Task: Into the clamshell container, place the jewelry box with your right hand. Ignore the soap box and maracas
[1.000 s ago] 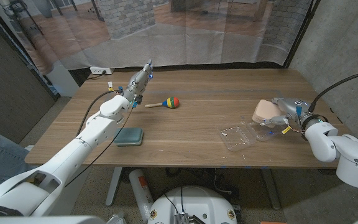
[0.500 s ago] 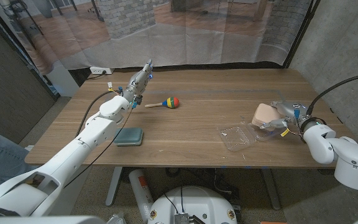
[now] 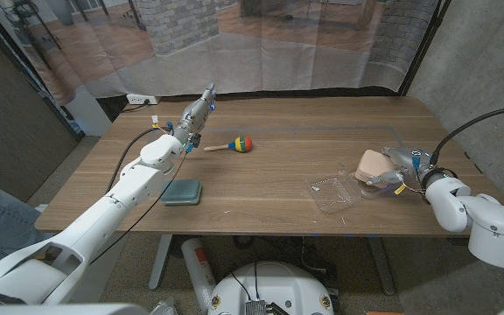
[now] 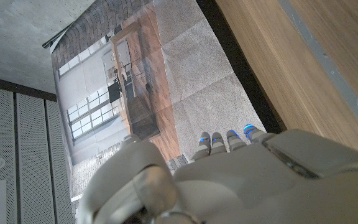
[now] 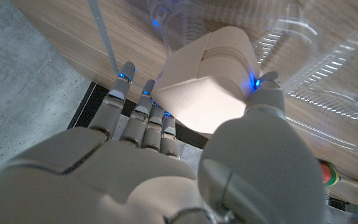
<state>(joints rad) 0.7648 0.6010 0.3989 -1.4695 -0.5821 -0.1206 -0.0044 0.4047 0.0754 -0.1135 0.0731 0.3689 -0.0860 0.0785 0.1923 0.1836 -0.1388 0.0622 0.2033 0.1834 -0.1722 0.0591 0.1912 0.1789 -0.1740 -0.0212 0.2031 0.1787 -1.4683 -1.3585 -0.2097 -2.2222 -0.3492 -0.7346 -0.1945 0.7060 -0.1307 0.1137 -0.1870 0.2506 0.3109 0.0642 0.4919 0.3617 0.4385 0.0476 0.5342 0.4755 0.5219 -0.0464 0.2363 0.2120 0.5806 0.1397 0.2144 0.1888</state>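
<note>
My right hand (image 3: 401, 169) grips the pale pink jewelry box (image 3: 373, 162) at the table's right side. The right wrist view shows the jewelry box (image 5: 211, 79) held between thumb and fingers (image 5: 143, 106), just over the clear plastic of the container (image 5: 328, 68). The open clamshell container (image 3: 336, 192) lies on the table, its lid spread toward my right hand; the box hangs over its right part. My left hand (image 3: 198, 112) is raised over the far left of the table, fingers stretched out and holding nothing; its back (image 4: 241, 180) shows in the left wrist view.
A multicoloured maraca (image 3: 235, 144) lies at the back middle. A teal soap box (image 3: 181, 192) sits at the front left beside my left arm. The wooden table (image 3: 269, 188) ends close behind my left hand. A curtain hangs behind the table.
My right hand has carried the jewelry box a little toward me and lower, closer over the clamshell container. The left arm has not moved.
</note>
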